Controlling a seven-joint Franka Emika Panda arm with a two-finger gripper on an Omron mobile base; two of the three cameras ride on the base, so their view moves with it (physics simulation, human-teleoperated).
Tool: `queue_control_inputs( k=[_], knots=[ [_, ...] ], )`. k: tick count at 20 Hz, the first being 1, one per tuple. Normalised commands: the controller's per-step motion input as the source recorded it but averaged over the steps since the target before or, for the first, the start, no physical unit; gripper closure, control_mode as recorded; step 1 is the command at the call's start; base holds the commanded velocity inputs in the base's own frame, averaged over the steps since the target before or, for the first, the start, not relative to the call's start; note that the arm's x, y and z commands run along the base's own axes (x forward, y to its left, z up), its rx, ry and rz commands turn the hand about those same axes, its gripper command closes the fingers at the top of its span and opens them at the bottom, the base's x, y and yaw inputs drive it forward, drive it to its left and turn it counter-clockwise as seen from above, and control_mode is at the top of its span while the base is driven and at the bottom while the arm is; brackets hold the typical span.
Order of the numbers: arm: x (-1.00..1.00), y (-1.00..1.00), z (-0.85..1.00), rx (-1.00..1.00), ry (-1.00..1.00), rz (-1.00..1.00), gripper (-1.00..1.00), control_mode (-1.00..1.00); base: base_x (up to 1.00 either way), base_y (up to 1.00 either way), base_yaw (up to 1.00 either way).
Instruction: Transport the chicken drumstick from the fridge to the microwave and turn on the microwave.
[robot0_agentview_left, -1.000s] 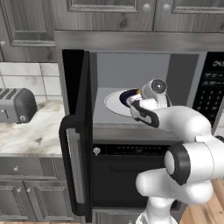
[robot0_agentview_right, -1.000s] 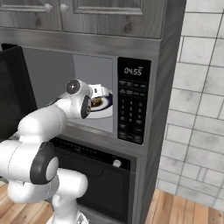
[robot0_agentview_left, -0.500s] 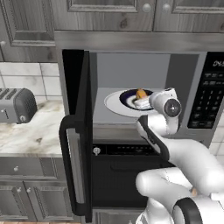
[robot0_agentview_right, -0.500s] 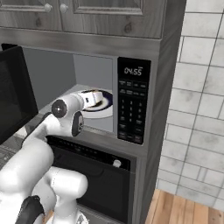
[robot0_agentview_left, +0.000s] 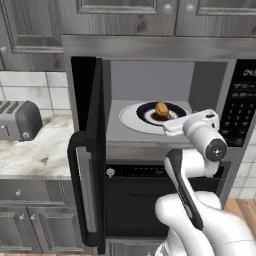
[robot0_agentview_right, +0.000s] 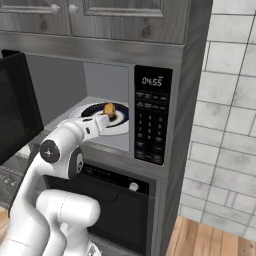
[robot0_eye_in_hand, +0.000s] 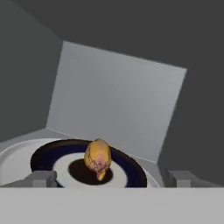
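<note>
The microwave (robot0_agentview_left: 150, 75) stands open, its dark door (robot0_agentview_left: 92, 150) swung out to the left. Inside, the golden-brown chicken drumstick (robot0_agentview_left: 161, 108) lies on a dark blue plate (robot0_agentview_left: 146, 112) on the white turntable (robot0_agentview_left: 129, 118). My gripper (robot0_agentview_left: 168, 129) hovers at the microwave's mouth, just in front of the plate, open and holding nothing. In the hand view the drumstick (robot0_eye_in_hand: 98, 159) sits a little beyond my gripper (robot0_eye_in_hand: 112, 179), between the wide-apart fingertips (robot0_eye_in_hand: 41, 178). From the right, the drumstick (robot0_agentview_right: 109, 108) shows past my gripper (robot0_agentview_right: 102, 121). The fridge is out of view.
The black button panel (robot0_agentview_right: 151, 125) with its clock sits right of the cavity. A black oven (robot0_agentview_left: 135, 200) is below. A grey toaster (robot0_agentview_left: 20, 120) stands on the marble counter (robot0_agentview_left: 40, 155) to the left. Wooden cabinets hang above; a tiled wall (robot0_agentview_right: 225, 100) is to the right.
My hand has drawn back from over the plate to the microwave's mouth and dropped slightly. The drumstick has stayed on the plate. The jaws have stayed open.
</note>
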Motion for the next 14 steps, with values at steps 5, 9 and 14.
queue_control_inputs(
  k=[5, 9, 14],
  knots=[
    [-0.97, 0.0, 0.42, 0.0, 0.31, -0.02, -1.0, -1.0, 0.0, 0.0, 0.0],
    [-0.99, 0.0, 0.22, 0.0, 0.33, -0.04, -1.0, -1.0, 0.0, 0.0, 0.0],
    [-1.0, 0.01, -0.23, -0.06, 0.08, 0.0, -1.0, -1.0, 0.0, 0.0, 0.0]
  ],
)
